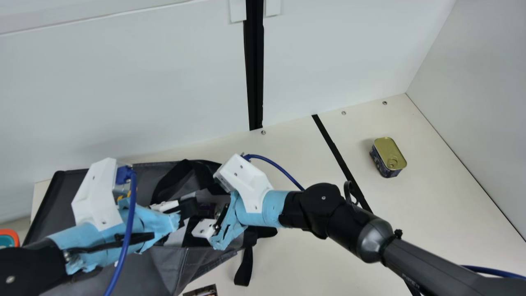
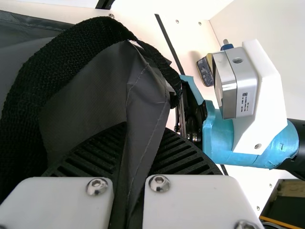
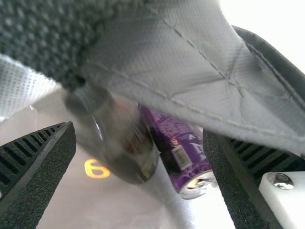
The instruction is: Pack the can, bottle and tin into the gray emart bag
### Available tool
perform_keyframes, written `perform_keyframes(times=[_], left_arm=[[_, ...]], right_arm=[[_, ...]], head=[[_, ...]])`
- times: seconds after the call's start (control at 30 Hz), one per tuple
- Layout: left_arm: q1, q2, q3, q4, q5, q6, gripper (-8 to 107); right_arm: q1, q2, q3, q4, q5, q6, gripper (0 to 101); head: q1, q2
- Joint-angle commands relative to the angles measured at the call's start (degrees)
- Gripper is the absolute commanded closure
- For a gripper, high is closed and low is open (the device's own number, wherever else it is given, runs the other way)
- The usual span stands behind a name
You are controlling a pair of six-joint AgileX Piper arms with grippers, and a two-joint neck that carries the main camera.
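Observation:
The gray emart bag (image 1: 164, 263) lies open at the left of the table. My left gripper (image 1: 187, 209) is at its mouth; in the left wrist view this gripper (image 2: 127, 191) is shut on a fold of the bag's gray fabric (image 2: 143, 119). My right gripper (image 1: 211, 224) reaches over the opening from the right. Seen in the right wrist view, my right gripper (image 3: 138, 136) stands open, holding nothing. Beyond its fingers a dark bottle (image 3: 119, 136) and a purple can (image 3: 178, 148) lie side by side inside the bag. The tin (image 1: 387, 158) stands apart at the table's right.
A black strap (image 1: 245, 265) hangs from the bag onto the table. At the front edge a small printed item (image 1: 201, 291) shows partly, and an orange-rimmed object (image 1: 9, 237) is at the far left. White walls (image 1: 123, 82) rise behind and at the right.

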Motion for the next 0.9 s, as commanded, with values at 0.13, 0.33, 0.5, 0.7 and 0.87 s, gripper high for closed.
perform_keyframes(times=[0.13, 0.33, 0.5, 0.7, 0.87], left_arm=[[0.0, 0.0, 0.0, 0.0, 0.0, 0.0, 89], [0.0, 0.0, 0.0, 0.0, 0.0, 0.0, 89], [0.0, 0.0, 0.0, 0.0, 0.0, 0.0, 89], [0.0, 0.0, 0.0, 0.0, 0.0, 0.0, 89], [0.0, 0.0, 0.0, 0.0, 0.0, 0.0, 89]], right_arm=[[-1.3, -1.1, 0.3, -1.8, 1.8, 1.3, 10], [-3.2, -2.8, 0.8, -4.3, 4.1, 4.0, 10], [-4.6, -4.3, 1.3, -6.2, 5.1, 5.8, 10], [-6.1, -6.2, 1.8, -8.5, 6.3, 8.8, 10], [-7.5, -8.0, 2.1, -10.5, 6.7, 11.3, 10]], head=[[-1.3, 0.0], [-1.3, 0.0], [-1.3, 0.0], [-1.3, 0.0], [-1.3, 0.0]])
